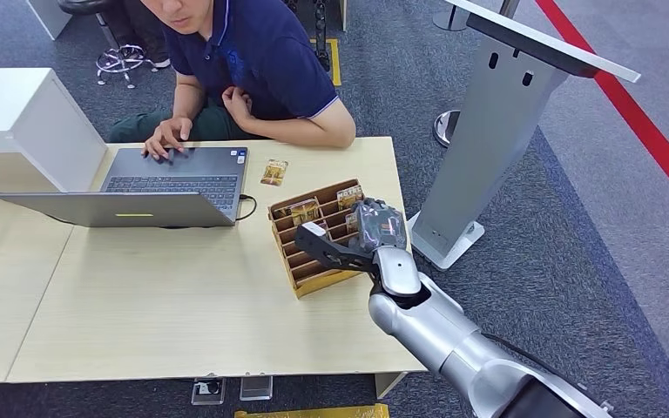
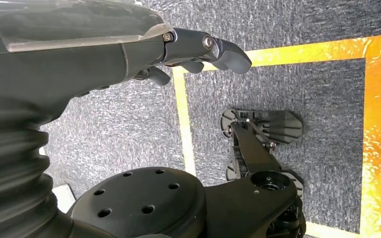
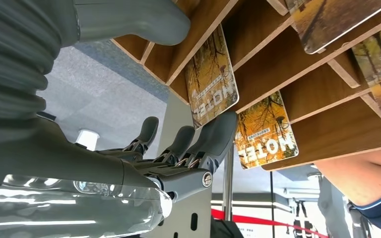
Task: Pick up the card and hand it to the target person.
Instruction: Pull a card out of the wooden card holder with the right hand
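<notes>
Head view takes in a pale wooden tabletop with a person in a dark blue shirt seated at its far side, one hand on an open grey laptop; a white cabinet stands off the tabletop's left end and a grey metal stand on the carpet to its right, with a red floor line beyond it; near the right end of the tabletop sits a slotted wooden card rack, several autumn-printed cards standing in its far slots; the silver right arm reaches up to it, and the right hand rests over the rack's right side with the fingers side by side and holding nothing; in the right wrist view the fingers lie just beside two cards, one fingertip seeming to touch the edge of the nearer card, the other card in the next slot; one loose card lies flat on the tabletop between the rack and the person, near the laptop's corner; in the left wrist view the left hand hangs over grey carpet marked with yellow tape, fingers loosely curled and holding nothing.
</notes>
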### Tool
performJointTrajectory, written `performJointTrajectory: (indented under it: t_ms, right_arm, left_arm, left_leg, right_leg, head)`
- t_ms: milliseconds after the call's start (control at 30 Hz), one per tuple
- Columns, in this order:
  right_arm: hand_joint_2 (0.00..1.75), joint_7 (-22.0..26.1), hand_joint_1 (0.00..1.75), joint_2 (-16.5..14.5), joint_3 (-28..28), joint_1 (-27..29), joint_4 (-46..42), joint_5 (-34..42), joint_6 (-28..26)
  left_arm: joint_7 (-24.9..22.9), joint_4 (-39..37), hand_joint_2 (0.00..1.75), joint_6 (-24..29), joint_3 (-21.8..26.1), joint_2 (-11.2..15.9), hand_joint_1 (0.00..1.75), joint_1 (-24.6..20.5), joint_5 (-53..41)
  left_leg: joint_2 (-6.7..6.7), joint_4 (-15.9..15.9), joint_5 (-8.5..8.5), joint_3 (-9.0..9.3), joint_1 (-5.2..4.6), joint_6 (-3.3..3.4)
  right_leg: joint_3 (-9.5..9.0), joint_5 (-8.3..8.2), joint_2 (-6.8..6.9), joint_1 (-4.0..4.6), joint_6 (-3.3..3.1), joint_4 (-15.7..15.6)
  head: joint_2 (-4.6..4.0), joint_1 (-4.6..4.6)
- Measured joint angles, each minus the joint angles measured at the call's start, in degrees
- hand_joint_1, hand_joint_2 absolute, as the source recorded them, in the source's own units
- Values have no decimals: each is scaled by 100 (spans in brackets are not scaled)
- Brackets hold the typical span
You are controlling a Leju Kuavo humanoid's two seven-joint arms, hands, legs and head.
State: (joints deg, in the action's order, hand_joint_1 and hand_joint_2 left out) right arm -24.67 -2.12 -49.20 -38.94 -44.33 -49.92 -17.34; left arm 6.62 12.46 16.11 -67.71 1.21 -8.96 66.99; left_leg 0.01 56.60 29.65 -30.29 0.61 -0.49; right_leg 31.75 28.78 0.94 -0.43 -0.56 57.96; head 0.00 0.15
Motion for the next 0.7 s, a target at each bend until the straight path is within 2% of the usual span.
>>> performJointTrajectory:
  t_ms: [500,700]
  right_arm:
    - [175,-3,99,57,0,0,0,11,13]
    - [175,-11,104,83,0,1,1,13,9]
  left_arm:
    - [0,0,175,-15,0,0,0,-1,0]
    - [0,0,175,-31,0,0,0,-2,0]
  left_leg:
    - [0,0,0,0,0,0]
    - [0,0,0,0,0,0]
  right_leg:
    - [0,0,0,0,0,0]
    - [0,0,0,0,0,0]
  head:
    - [0,0]
    - [0,-2]
